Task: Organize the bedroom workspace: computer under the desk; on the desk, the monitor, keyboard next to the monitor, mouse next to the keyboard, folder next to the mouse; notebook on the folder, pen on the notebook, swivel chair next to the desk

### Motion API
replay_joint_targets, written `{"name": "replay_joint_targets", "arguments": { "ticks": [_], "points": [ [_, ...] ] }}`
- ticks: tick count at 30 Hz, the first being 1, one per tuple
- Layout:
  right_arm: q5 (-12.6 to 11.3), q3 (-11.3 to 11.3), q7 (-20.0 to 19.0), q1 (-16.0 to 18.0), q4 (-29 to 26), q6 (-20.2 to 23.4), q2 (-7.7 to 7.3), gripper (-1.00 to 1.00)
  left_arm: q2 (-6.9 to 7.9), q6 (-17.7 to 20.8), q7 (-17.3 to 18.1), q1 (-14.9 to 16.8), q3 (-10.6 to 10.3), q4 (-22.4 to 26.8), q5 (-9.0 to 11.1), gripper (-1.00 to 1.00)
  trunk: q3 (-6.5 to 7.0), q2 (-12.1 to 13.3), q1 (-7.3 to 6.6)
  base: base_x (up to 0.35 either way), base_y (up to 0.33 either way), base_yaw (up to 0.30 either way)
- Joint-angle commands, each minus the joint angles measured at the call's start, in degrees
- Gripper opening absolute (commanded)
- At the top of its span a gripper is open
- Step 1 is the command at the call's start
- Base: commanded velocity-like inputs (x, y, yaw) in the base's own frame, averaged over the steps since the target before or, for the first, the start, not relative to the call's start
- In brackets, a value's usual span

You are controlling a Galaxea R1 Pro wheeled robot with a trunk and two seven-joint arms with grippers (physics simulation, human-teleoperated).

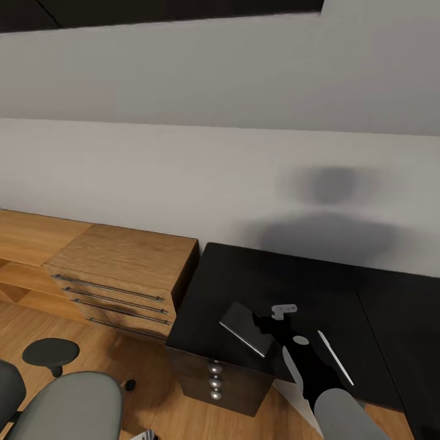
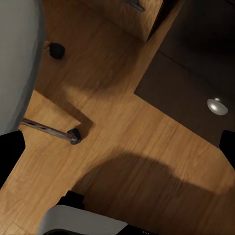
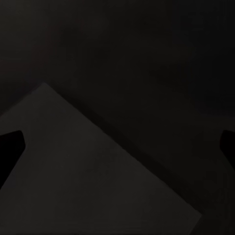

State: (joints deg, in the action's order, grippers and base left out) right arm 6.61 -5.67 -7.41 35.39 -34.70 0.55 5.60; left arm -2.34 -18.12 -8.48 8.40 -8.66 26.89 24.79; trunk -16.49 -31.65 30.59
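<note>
The dark grey notebook (image 1: 243,326) lies flat on the near left corner of the black desk (image 1: 293,275). My right gripper (image 1: 264,324) hovers at its right edge, open. In the right wrist view the notebook (image 3: 88,181) lies beneath the right gripper (image 3: 117,147), whose fingertips (image 3: 10,149) stand wide apart. The thin white pen (image 1: 335,357) lies on the desk just right of my right arm. The grey swivel chair (image 1: 76,400) stands on the floor at lower left. My left gripper (image 2: 117,152) hangs open over the wooden floor by the chair's chrome leg and caster (image 2: 73,136).
A light wooden drawer unit (image 1: 122,269) stands against the wall left of the desk. The desk's drawer front with round silver knobs (image 1: 214,379) faces me. A desk drawer knob (image 2: 217,106) also appears in the left wrist view, as does my white base (image 2: 83,223).
</note>
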Motion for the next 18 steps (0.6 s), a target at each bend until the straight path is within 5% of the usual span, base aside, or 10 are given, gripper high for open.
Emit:
{"name": "replay_joint_targets", "arguments": {
  "ticks": [1,18],
  "points": [
    [0.6,-0.48,-0.49,0.03,-0.07,0.06,0.08,1.0,0.05,-0.25,-0.48,0.02,-0.48,0.0,0.35,1.0,-0.27,-0.5,0.24,0.0,0.0,0.0],
    [0.51,-0.48,-0.76,0.03,-0.02,0.07,0.02,1.0,0.05,-0.25,-0.48,0.04,-0.48,0.0,0.35,1.0,-3.32,-7.32,3.98,0.0,0.0,0.0]
  ]
}}
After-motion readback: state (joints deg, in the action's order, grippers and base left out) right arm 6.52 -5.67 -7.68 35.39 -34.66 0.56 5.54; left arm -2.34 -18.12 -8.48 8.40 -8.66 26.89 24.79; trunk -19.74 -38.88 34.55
